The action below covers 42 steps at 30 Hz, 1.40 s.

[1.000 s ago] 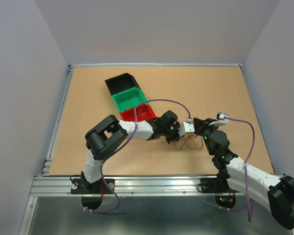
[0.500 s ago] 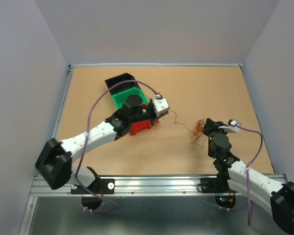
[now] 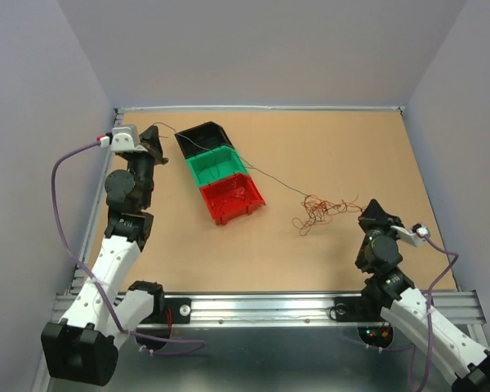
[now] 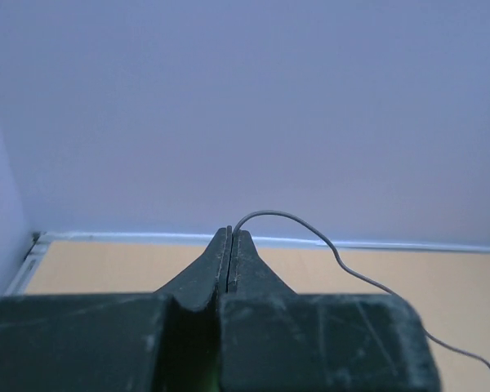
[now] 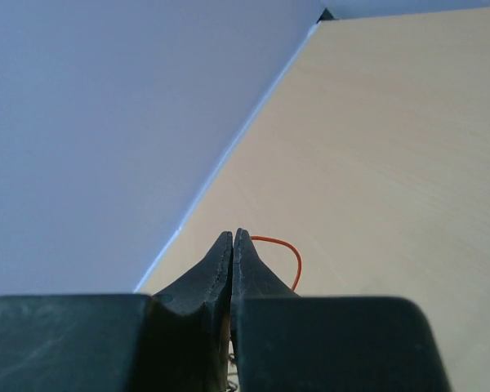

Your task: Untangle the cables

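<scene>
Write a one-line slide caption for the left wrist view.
Shut left gripper pinches a thin dark wire arcing over the tan tabletop.

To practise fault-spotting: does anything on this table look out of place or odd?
Yes. A thin dark wire, pinched in the left end effector, stretches across the black bin to a tangle of wires on the table, which the right end effector grips. It seems to hang in the air rather than lie flat.

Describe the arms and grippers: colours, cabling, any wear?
Left arm and right arm: white links, black joints. A purple cable runs loosely along each to a small grey-white wrist camera. Left gripper and right gripper: black tapered fingers, faint scratches on the bodies.
</scene>
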Each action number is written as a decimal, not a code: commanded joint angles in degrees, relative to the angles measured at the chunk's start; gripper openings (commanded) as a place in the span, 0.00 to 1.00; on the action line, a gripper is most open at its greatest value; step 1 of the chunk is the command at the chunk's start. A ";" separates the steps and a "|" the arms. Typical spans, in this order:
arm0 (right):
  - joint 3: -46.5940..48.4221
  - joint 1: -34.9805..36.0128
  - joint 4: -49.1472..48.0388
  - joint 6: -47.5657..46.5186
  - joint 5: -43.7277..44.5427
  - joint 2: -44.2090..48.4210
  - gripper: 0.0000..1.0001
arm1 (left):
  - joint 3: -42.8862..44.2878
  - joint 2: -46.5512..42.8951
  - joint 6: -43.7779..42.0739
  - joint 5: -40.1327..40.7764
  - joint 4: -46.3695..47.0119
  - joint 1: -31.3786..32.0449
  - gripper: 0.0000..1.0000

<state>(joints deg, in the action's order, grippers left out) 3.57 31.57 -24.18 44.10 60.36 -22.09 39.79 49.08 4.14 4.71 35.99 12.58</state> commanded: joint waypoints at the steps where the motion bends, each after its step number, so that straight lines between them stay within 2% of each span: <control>1: -5.06 0.07 6.78 4.43 8.63 7.65 0.01 | 2.74 3.73 8.58 1.81 -0.91 -7.89 0.00; 4: -6.38 0.16 8.53 4.77 10.30 13.46 0.01 | 3.54 5.06 10.71 -0.66 -1.53 -11.86 0.00; 9: -5.60 0.07 21.18 13.63 15.40 19.79 0.01 | 4.68 5.33 14.65 -0.93 -2.67 -21.07 0.00; 10: -4.99 0.07 23.98 16.78 16.45 20.24 0.01 | 4.68 4.72 15.10 -2.15 -2.94 -22.50 0.00; 11: -4.72 0.16 25.75 17.25 16.37 20.59 0.01 | 4.60 4.27 15.37 -3.12 -2.94 -25.03 0.00; 13: -4.19 0.16 25.85 17.16 14.62 19.81 0.00 | 3.98 3.40 15.72 -6.18 -2.42 -26.02 0.00; 15: -3.75 0.07 25.94 17.16 13.91 18.75 0.01 | 2.58 2.34 15.28 -10.75 0.73 -26.03 0.00; 16: -3.75 0.16 25.94 17.16 13.47 17.44 0.01 | 2.05 2.34 15.28 -15.65 2.32 -26.03 0.00; 18: -3.75 0.16 25.94 17.43 13.21 16.20 0.01 | 2.39 2.51 15.19 -18.06 2.69 -26.03 0.00; 25: -1.29 0.16 25.85 18.48 12.68 12.33 0.01 | 9.33 6.81 12.73 -17.81 -0.39 -26.03 0.00; 30: -1.02 0.07 25.59 18.66 12.50 11.45 0.01 | 12.94 9.63 14.05 -18.33 4.16 -25.94 0.00; 36: -0.94 0.07 25.33 18.13 12.15 11.36 0.01 | 18.30 14.02 14.14 -23.16 5.23 -24.97 0.00; 42: -0.76 0.16 24.89 17.87 11.98 10.31 0.00 | 22.52 17.36 8.17 -23.26 4.97 -16.46 0.00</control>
<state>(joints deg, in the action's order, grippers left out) 3.53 31.57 2.13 60.29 70.54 -10.90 58.04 66.26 16.36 -17.04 37.10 -8.03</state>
